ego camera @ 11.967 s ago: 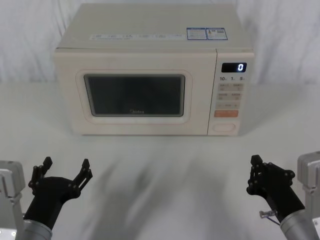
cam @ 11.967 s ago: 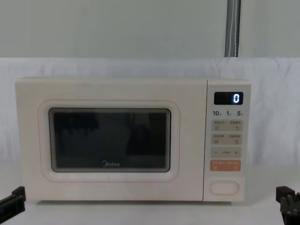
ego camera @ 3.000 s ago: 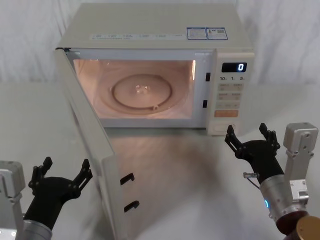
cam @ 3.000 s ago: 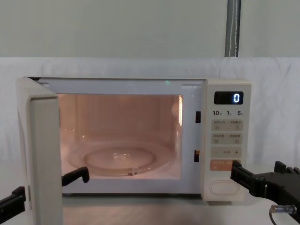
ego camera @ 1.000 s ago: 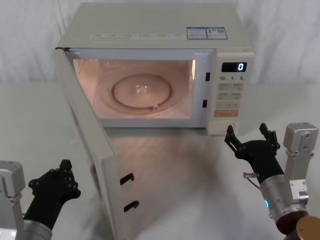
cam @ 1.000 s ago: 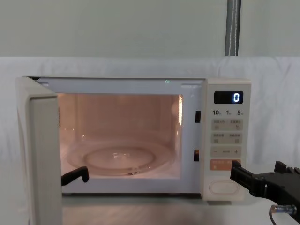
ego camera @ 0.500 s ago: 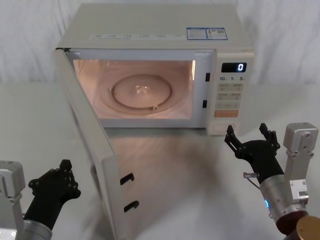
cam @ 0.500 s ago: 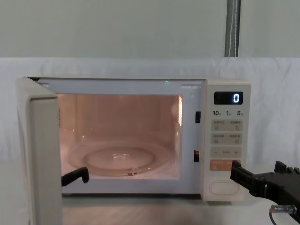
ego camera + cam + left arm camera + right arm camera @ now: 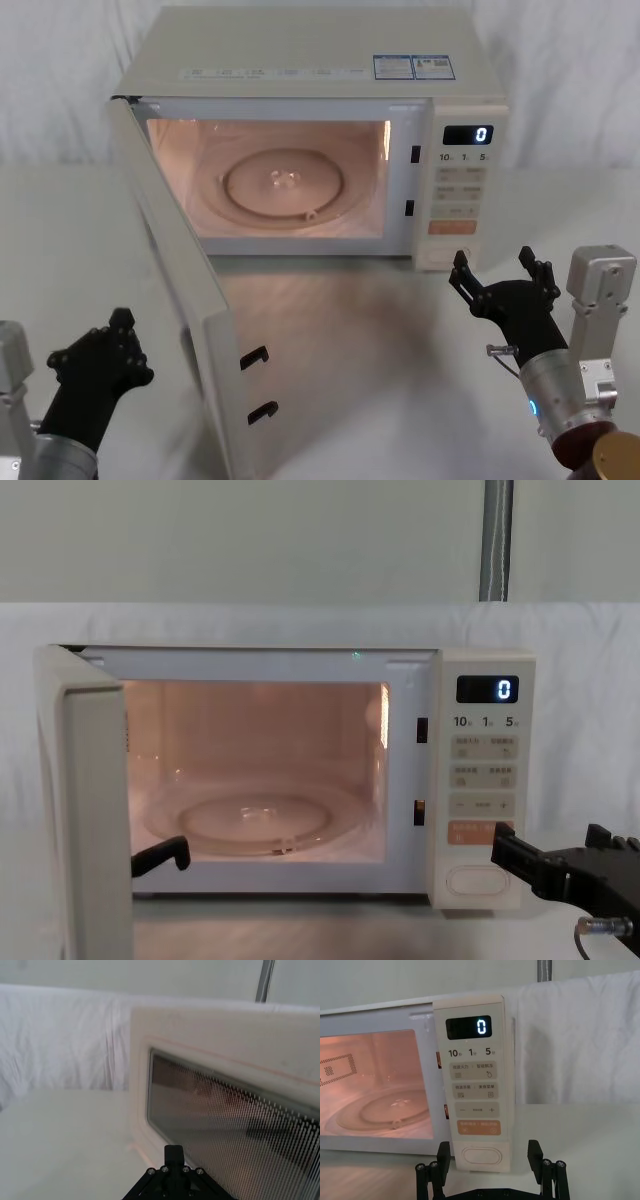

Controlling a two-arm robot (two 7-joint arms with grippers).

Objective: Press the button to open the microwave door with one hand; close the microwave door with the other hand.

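With microwave door (image 9: pixel 185 300) swung open, we close next: left gripper (image 9: pixel 105 357), fingers clenched, must push door's outer face; right gripper (image 9: pixel 500 280) splayed near button (image 9: pixel 476 1155).

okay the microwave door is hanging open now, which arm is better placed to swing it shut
Left, probably. The left gripper sits, fingers shut, beside the outer face of the open microwave door. The right gripper hovers open in front of the button, across from the door.

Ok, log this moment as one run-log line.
microwave door: swung open | button: unpressed now | right gripper: open, just before button | left gripper: shut, outside door
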